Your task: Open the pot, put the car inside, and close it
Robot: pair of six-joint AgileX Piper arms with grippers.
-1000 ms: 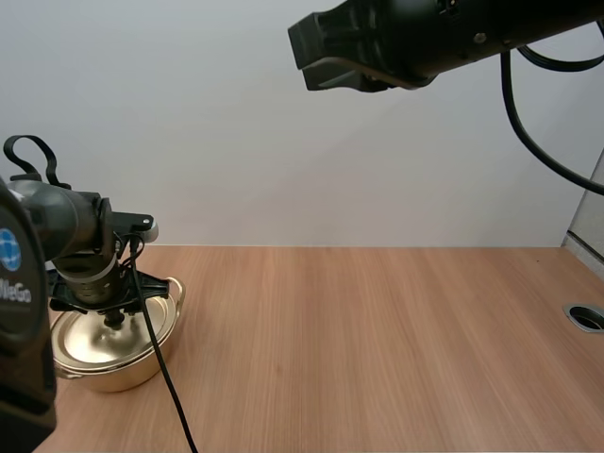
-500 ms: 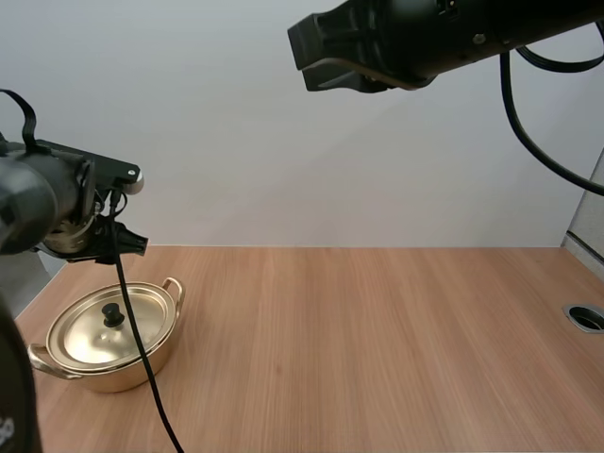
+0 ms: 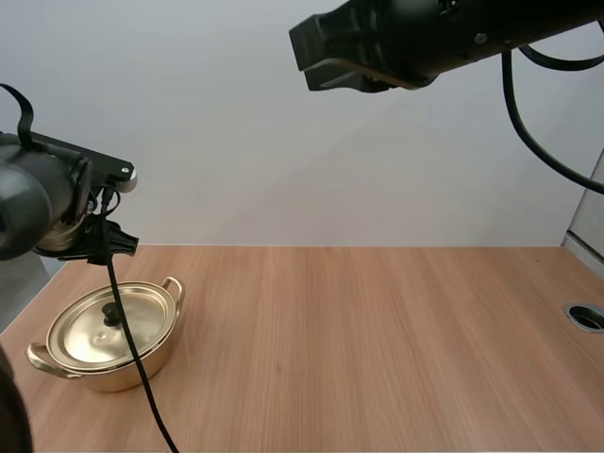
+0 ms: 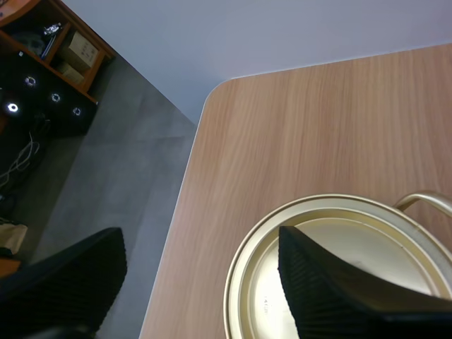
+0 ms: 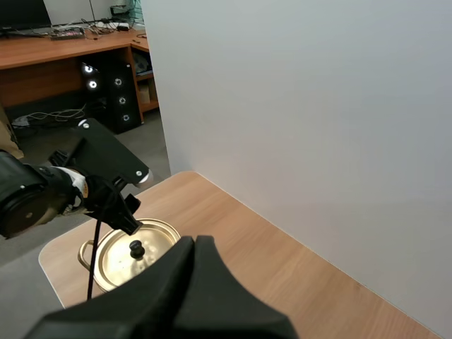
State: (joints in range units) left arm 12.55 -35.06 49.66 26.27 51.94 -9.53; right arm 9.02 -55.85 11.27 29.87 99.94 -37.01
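Note:
A gold pot point(image 3: 104, 351) stands at the table's left end with its lid point(image 3: 94, 330) on, black knob point(image 3: 112, 311) up. My left arm point(image 3: 52, 203) hangs above and behind it, clear of the lid. In the left wrist view my left gripper point(image 4: 200, 237) is open, its ribbed fingers point(image 4: 325, 282) wide apart over the pot's far rim point(image 4: 244, 272) and lid point(image 4: 381, 244), holding nothing. My right arm point(image 3: 406, 38) is held high over the table's middle. The right gripper point(image 5: 195, 244) is shut as one dark wedge, with the pot point(image 5: 120, 263) far off to its left and lower down.
The left wrist view shows the table's rounded corner point(image 4: 215, 95) just beyond the pot, with floor past it. A round cable hole point(image 3: 587, 316) sits at the table's right edge. Bare wood point(image 3: 377, 349) stretches right of the pot.
My left gripper, down at the lid's knob a second ago, has risen up and back, leaving the lid on the pot. The right arm has not moved.

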